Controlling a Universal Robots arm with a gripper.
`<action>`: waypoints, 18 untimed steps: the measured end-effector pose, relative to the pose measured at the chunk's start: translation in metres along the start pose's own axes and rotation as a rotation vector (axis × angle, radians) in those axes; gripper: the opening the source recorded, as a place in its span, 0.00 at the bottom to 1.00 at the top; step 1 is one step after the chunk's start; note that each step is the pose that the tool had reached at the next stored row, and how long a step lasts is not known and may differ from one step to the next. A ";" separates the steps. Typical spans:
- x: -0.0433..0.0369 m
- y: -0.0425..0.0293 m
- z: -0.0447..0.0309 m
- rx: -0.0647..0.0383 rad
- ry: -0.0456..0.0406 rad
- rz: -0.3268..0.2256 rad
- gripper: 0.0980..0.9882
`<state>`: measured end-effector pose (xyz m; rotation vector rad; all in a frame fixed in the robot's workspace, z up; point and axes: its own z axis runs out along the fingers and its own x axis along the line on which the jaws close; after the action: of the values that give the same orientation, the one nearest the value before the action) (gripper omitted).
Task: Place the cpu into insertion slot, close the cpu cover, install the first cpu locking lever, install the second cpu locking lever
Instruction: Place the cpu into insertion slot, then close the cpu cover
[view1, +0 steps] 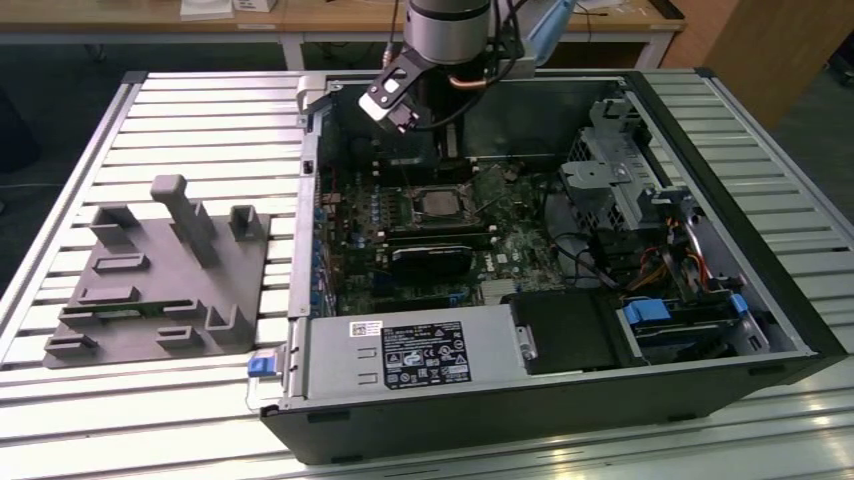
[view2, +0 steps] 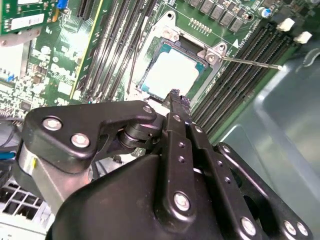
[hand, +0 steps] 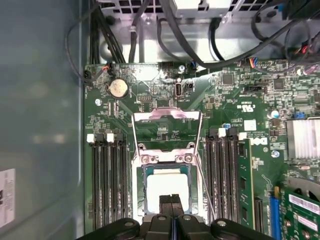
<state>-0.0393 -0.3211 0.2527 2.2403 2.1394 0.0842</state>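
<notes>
cpu (hand: 165, 184): pale square metal face, flat in the insertion slot (hand: 165, 158).
cpu cover (hand: 166, 116): thin silvery frame, flipped open.
jaws: black, pressed together above the cpu.

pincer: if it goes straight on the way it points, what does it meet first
Most likely the pale silver square cpu lying in the silver-rimmed insertion slot; the black pincer hangs right over it, depth unclear.

Room is lying open above the cpu (hand: 167, 186); the raised cpu cover (hand: 167, 116) is blocking one edge of the insertion slot (hand: 139, 192), and memory slots (hand: 107, 185) are flanking two others.
</notes>
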 end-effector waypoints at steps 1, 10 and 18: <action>0.0000 0.0001 -0.0014 0.000 -0.0001 0.000 0.01; 0.0000 0.0001 -0.0020 0.000 0.0000 0.000 0.01; 0.0000 0.0001 -0.0023 0.000 -0.0001 0.000 0.01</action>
<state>-0.0393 -0.3211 0.2550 2.2403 2.1393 0.0841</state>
